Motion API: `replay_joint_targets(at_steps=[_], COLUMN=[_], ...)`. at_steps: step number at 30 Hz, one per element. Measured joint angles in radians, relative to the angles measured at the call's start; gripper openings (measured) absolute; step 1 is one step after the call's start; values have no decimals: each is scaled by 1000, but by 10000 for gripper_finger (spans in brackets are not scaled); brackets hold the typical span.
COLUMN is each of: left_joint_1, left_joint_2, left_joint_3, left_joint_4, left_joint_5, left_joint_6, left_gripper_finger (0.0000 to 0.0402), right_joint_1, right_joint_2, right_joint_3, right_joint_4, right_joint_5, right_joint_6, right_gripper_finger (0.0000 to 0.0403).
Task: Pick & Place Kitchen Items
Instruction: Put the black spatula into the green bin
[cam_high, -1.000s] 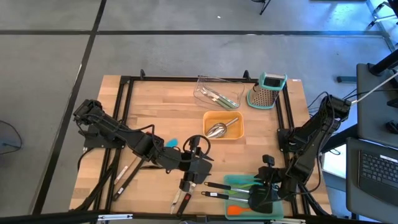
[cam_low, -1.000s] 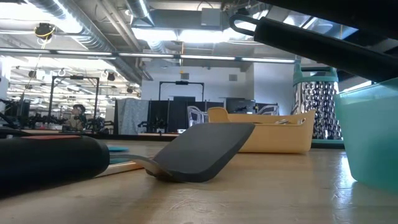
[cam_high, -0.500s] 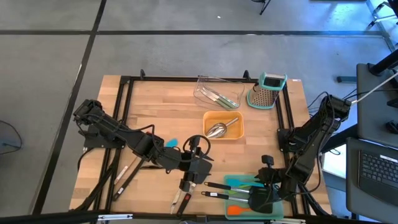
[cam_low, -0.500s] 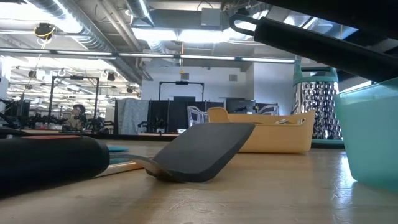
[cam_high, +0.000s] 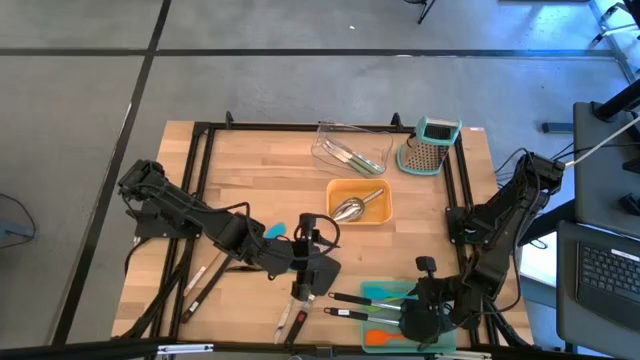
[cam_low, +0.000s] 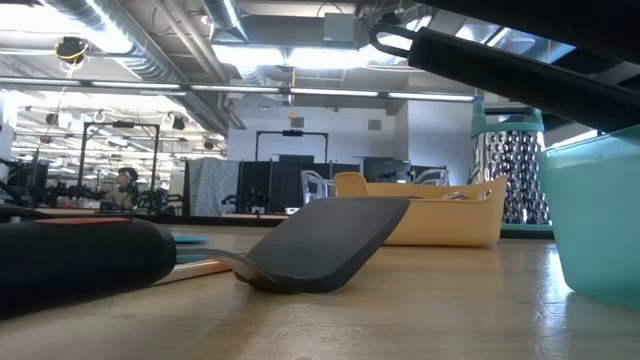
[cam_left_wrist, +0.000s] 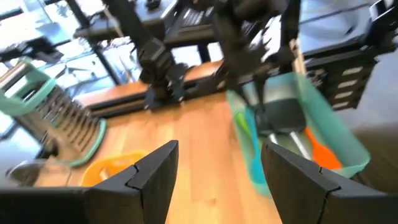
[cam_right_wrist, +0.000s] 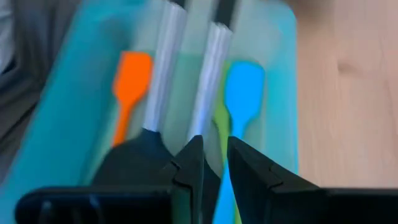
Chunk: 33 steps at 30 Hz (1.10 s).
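Note:
The teal tray (cam_high: 385, 292) at the near right holds kitchen items: two steel-handled black spatulas (cam_right_wrist: 163, 74), an orange tool (cam_right_wrist: 129, 81), a blue tool (cam_right_wrist: 244, 93) and a green one. Their handles stick out over the tray's left rim. My right gripper (cam_right_wrist: 215, 154) hovers just above them, pointing steeply down, its fingers a narrow gap apart with nothing between. My left gripper (cam_left_wrist: 219, 149) is open and empty above mid-table (cam_high: 322, 270), facing the teal tray (cam_left_wrist: 336, 134). More utensils (cam_high: 200, 290) lie on the table at the near left, and a black spatula (cam_low: 330, 240) rests on its blade.
An orange tray (cam_high: 358, 203) with a steel scoop sits mid-table. A clear tray (cam_high: 350, 150) with utensils and a steel grater (cam_high: 430, 145) stand at the far side. The red-and-black handle of a black spatula lies near the front edge. A black frame (cam_high: 200, 180) borders the table.
My right gripper has risen a little above the teal tray and rolled about its own axis; the tools in the tray lie as before. My left gripper has tipped slightly without leaving its place.

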Motion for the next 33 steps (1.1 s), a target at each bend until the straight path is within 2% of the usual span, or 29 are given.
replay_joint_targets(at_steps=[6, 12, 16, 21, 26, 33], left_joint_1=[0, 0, 0, 0, 0, -27], left_joint_2=[0, 0, 0, 0, 0, 0], left_joint_3=[0, 0, 0, 0, 0, 0], left_joint_4=[-103, -226, -323, -478, -611, -646], left_joint_5=[-95, -132, -162, -191, -202, -236], left_joint_6=[-58, -161, -261, -464, -683, -775], left_gripper_finger=[224, 224, 224, 224, 224, 224], right_joint_1=[-37, -94, -143, -221, -319, -469], right_joint_2=[0, 0, 0, 0, 0, 0], right_joint_3=[111, 183, 191, 191, 191, 191], right_joint_4=[-8, -10, -13, -63, -74, -34], right_joint_5=[0, 34, 129, 214, 127, -120], right_joint_6=[-231, -479, -557, -554, -555, -753], right_gripper_finger=[75, 75, 75, 75, 75, 75])
